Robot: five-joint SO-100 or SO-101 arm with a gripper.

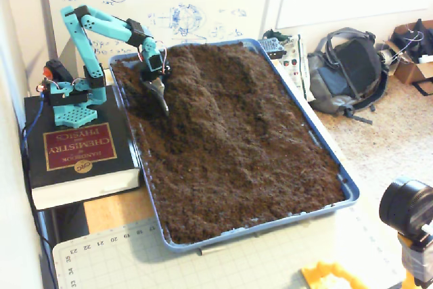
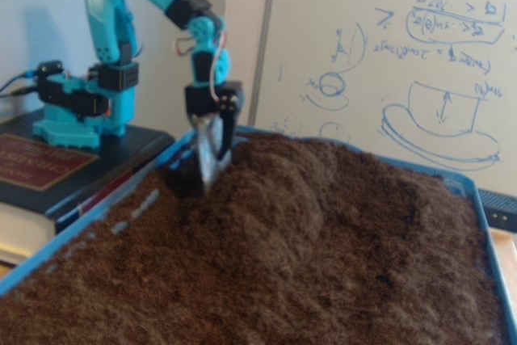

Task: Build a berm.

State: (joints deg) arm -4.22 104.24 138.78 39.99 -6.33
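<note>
A blue tray [image 1: 346, 184] [image 2: 81, 236] is filled with dark brown soil. The berm [image 1: 203, 89] [image 2: 275, 191] is a raised ridge running from the tray's far end toward its middle. My teal arm's gripper [image 1: 162, 99] [image 2: 208, 171] carries a flat silver blade and a black jaw lying against it, shut with nothing held. In both fixed views the blade tip is dug into the soil at the left flank of the berm, near the tray's far left corner. Its lowest edge is buried and hidden.
The arm's base [image 1: 67, 93] stands on a thick black book [image 1: 74, 147] left of the tray. A whiteboard [image 2: 388, 62] stands behind the tray. A grey backpack [image 1: 348, 72] lies on the floor at the right. A cutting mat [image 1: 135, 262] and a camera [image 1: 406, 208] sit at the front.
</note>
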